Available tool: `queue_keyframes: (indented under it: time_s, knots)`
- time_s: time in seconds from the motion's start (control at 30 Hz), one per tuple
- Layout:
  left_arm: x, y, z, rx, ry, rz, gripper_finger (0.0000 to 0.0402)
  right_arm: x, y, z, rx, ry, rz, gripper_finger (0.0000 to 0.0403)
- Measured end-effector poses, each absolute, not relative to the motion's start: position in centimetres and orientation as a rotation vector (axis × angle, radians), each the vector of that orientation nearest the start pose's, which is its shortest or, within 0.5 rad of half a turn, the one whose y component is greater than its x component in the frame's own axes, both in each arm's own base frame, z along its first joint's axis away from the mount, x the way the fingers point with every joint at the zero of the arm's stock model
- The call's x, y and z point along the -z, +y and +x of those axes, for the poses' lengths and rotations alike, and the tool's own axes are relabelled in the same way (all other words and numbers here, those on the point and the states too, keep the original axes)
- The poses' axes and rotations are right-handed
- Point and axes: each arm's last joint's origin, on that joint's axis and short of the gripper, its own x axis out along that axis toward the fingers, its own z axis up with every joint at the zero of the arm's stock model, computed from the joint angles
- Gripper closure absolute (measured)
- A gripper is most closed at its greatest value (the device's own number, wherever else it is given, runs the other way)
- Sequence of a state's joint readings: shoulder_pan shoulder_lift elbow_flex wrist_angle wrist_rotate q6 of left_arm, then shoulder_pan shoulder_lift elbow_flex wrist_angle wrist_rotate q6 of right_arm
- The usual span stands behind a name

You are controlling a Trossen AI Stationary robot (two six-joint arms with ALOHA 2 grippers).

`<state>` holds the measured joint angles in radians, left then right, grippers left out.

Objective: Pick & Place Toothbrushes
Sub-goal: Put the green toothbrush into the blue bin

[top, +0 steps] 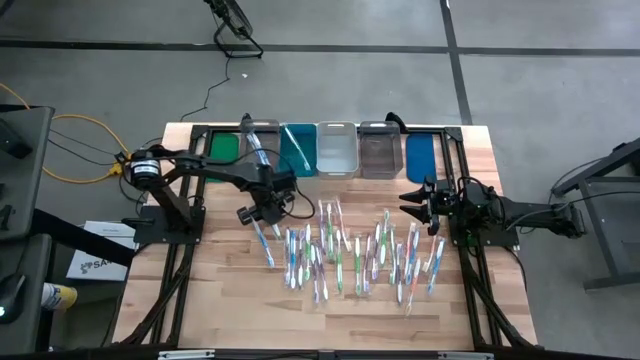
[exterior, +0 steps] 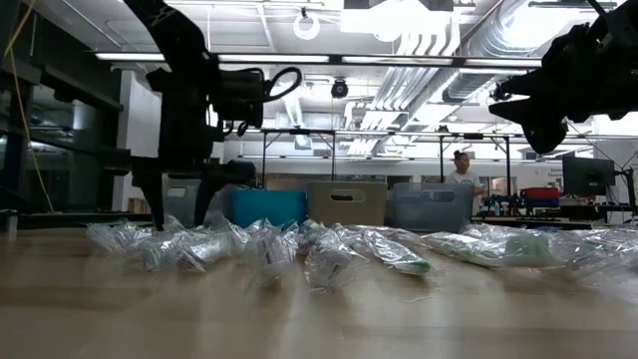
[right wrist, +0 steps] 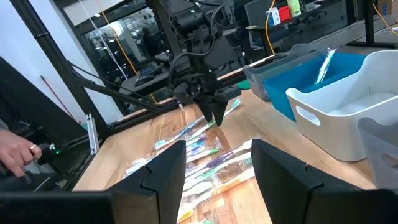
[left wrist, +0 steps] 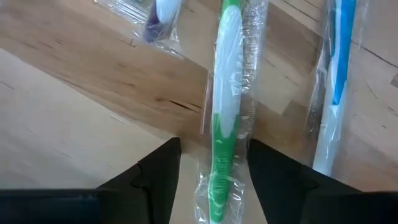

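A wooden tabletop [top: 210, 300] seen from above, with a row of rectangular bins [top: 337, 148] along its far edge. Wrapped toothbrushes [top: 340, 255] lie scattered in a loose band across the middle, from left of centre to near the right rail. The near strip of the tabletop and its left side are bare wood.

The left tool [top: 258, 213] is low over the left end of the scatter, its fingers open and straddling a green-and-white toothbrush [left wrist: 222, 118] that lies flat in its wrapper; both fingers stand just apart from it. Another wrapped brush with a blue handle [left wrist: 336, 74] lies close beside.

The right tool [top: 415, 203] hangs open above the right end of the scatter, holding nothing, well clear of the bins.
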<state>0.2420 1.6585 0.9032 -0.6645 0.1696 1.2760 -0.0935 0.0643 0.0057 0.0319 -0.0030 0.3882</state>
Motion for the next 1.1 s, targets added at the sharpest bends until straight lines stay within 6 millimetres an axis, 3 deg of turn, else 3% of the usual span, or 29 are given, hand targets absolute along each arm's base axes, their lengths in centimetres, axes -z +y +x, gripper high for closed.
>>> queue_keyframes:
  time_s: [0.13, 0.37, 0.57, 0.73, 0.9, 1.1]
  knots:
    - [-14.6, 6.2, 27.0, 0.793, 1.178, 0.775, 0.0250, -16.3, -0.9, 10.1, 0.095, 0.009, 0.389, 0.0227]
    - [-14.6, 6.3, 27.1, 0.775, 1.205, 0.800, 0.0376, -16.3, -0.9, 10.1, 0.095, 0.009, 0.389, 0.0227]
    - [-15.7, 6.4, 27.3, 0.779, 1.251, 0.802, 0.0371, -16.3, -0.9, 10.1, 0.094, 0.009, 0.389, 0.0227]
    - [-20.2, 6.6, 27.9, 0.747, 1.228, 0.826, 0.0394, -16.3, -0.9, 10.1, 0.094, 0.010, 0.389, 0.0227]
    - [-24.4, 7.1, 29.3, 0.635, 1.153, 0.916, 0.0389, -16.3, -0.9, 10.1, 0.095, 0.011, 0.389, 0.0227]
    - [-27.9, 9.4, 30.7, 0.433, 1.082, 1.037, 0.0392, -16.3, -0.9, 10.1, 0.095, 0.013, 0.389, 0.0227]
